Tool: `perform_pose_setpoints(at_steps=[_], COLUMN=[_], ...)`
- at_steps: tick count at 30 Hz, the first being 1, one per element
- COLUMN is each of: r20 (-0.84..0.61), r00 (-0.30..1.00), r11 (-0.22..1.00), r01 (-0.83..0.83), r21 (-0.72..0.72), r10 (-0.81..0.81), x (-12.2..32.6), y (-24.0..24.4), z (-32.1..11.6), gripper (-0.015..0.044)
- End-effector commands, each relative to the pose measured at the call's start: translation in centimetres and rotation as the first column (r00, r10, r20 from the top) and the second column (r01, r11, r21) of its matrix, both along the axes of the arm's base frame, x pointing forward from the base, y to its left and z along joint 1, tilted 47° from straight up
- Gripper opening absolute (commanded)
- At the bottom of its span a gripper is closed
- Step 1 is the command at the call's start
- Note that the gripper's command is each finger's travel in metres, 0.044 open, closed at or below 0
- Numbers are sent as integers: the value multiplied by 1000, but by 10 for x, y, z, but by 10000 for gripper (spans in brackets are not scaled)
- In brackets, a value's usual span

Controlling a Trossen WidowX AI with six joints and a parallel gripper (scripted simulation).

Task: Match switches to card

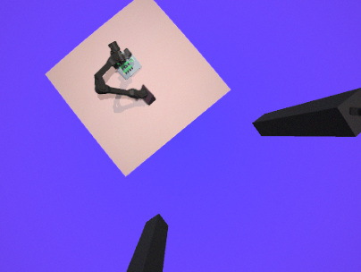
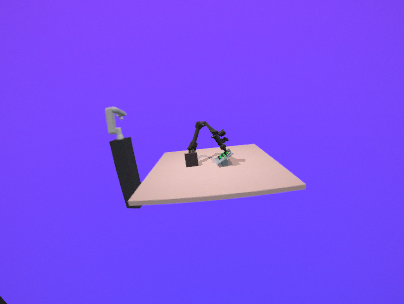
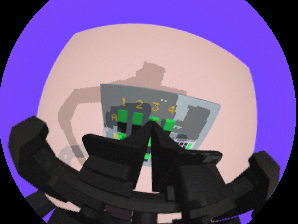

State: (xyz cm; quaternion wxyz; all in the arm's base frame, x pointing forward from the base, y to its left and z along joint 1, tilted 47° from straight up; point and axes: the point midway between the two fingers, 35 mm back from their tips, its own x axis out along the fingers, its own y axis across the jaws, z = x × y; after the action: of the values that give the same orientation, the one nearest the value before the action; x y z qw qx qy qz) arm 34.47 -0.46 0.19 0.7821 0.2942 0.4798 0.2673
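The tilted grey switch panel (image 1: 138, 67) (image 3: 112, 93) has columns marked 1, 2, 3 and 4. In the wrist view, row A shows green on switch A1 (image 3: 122, 116), switch A2 (image 3: 137, 118), switch A3 (image 3: 155, 119) and switch A4 (image 3: 169, 124). Row B and the rows nearer the arm are mostly hidden by the fingers. The small card (image 3: 188, 146) shows only in part, right of the fingers. My gripper (image 3: 152, 123) (image 2: 225, 150) is shut and empty. Its tips overlap the view of column 3 in row A, low over the panel; contact cannot be told.
The pink table (image 1: 134, 143) (image 2: 215, 190) (image 3: 135, 40) carries the panel and the arm's dark base (image 1: 148, 95) (image 2: 191, 159). A dark post (image 2: 125, 170) with a grey hook-like part (image 2: 111, 121) stands beside the table's left edge. Arm shadows fall around the panel.
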Motion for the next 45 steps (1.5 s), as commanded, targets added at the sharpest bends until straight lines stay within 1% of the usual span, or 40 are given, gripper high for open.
perform_pose_setpoints(at_steps=[1, 45], r20=[-7, -7], r00=[1000, 1000], r11=[1000, 1000], r01=[4, 4], r21=[-1, -1], r10=[-4, -4], x=[0, 2], y=[0, 4], z=[-2, -5], gripper=[0, 0])
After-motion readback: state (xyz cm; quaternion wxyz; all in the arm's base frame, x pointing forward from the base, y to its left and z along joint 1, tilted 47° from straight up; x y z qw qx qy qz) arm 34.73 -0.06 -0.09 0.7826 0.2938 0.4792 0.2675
